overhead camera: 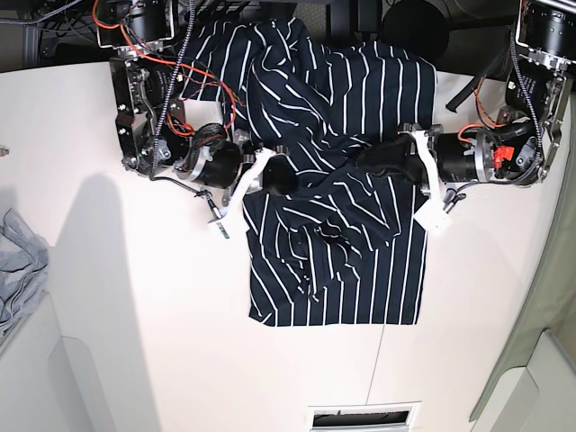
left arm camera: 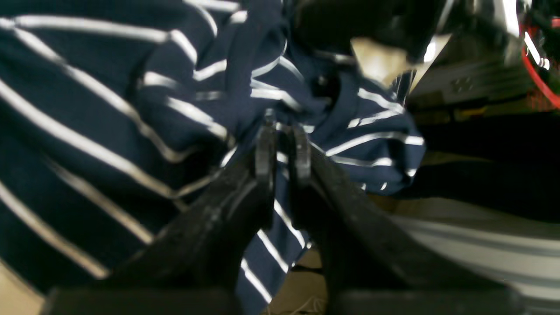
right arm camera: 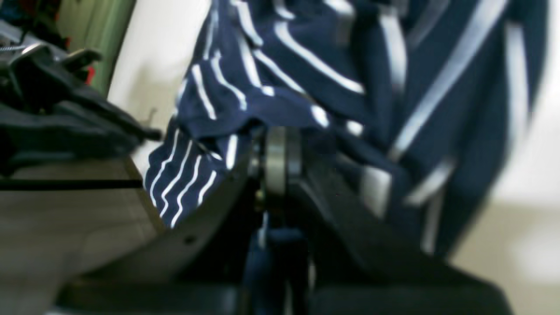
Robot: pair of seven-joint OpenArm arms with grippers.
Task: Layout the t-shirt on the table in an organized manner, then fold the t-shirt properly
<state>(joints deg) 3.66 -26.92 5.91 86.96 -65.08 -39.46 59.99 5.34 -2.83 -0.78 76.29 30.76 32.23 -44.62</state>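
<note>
One soft, dark navy cloth t-shirt with thin white stripes (overhead camera: 337,261) lies on the smooth, cream-coloured flat table (overhead camera: 135,342). Its lower half is spread fairly flat toward the near edge, with a straight hem, while its upper half is bunched into rumpled folds at the far edge, between the two arms.

Two arms reach in low from the left and right sides, both stretched nearly level toward the shirt's middle. The right gripper (right arm camera: 275,153), black and hard-edged, has its jaws closed tight and empty above the shirt's left side. The left gripper (left arm camera: 282,148) also has its jaws pinched nearly together and empty above the shirt's right side.

One crumpled, plain light grey garment (overhead camera: 18,270) sits at the table's left edge, well apart from the shirt.
</note>
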